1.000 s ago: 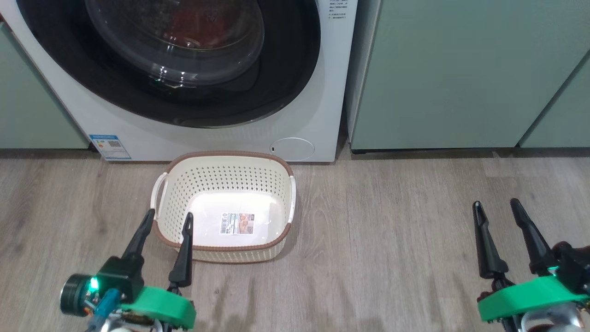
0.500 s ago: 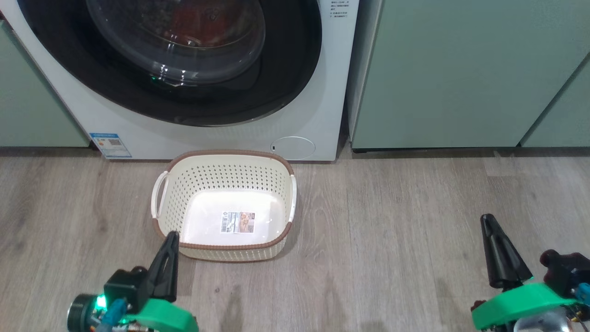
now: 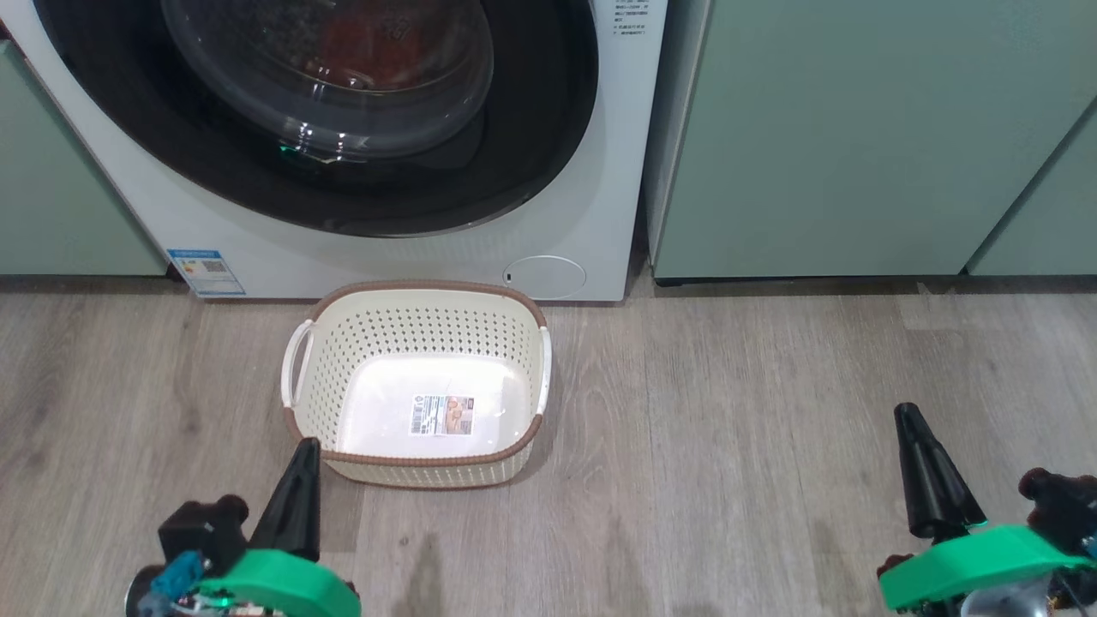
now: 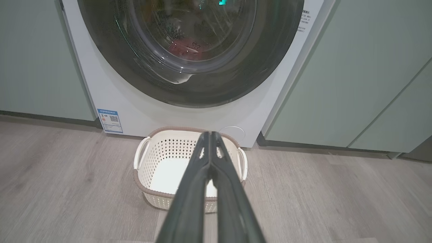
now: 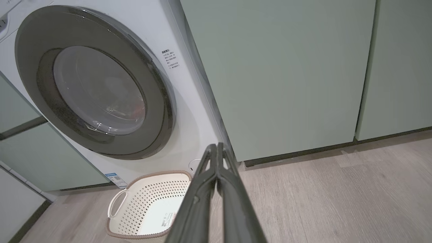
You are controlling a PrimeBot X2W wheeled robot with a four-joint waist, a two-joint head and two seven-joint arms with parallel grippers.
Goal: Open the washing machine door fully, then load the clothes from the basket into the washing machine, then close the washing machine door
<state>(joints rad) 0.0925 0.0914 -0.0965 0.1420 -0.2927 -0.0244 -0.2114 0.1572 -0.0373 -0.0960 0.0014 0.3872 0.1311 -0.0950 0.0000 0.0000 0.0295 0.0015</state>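
Door position decides the coming move: the washing machine door (image 3: 343, 111) lies flat against the washing machine (image 3: 557, 214), ahead of and above both arms, so I judge that it needs no push from you. The left gripper (image 3: 304, 458) sits low, near the front left corner of the basket (image 3: 420, 291). The right gripper (image 3: 911, 424) is well apart to the right, over bare floor (image 3: 754, 428). Your left arm is therefore the nearer one to the basket and to the door. On both arms the jaws are pressed together, tip against tip, and they carry nothing.

The basket stands on the floor just in front of the machine, with its long axis running across, parallel to the machine's front. Inside it you see only the label (image 3: 443, 414) on its bottom. The clothes (image 4: 184, 50) are a red patch behind the door's glass, inside the machine.

The head view gives this red most clearly, while it cuts off the upper part of the door. The right wrist view shows you the whole door from the side, sitting flush all round. I judge that the task is done and only pulling the arms back is left.
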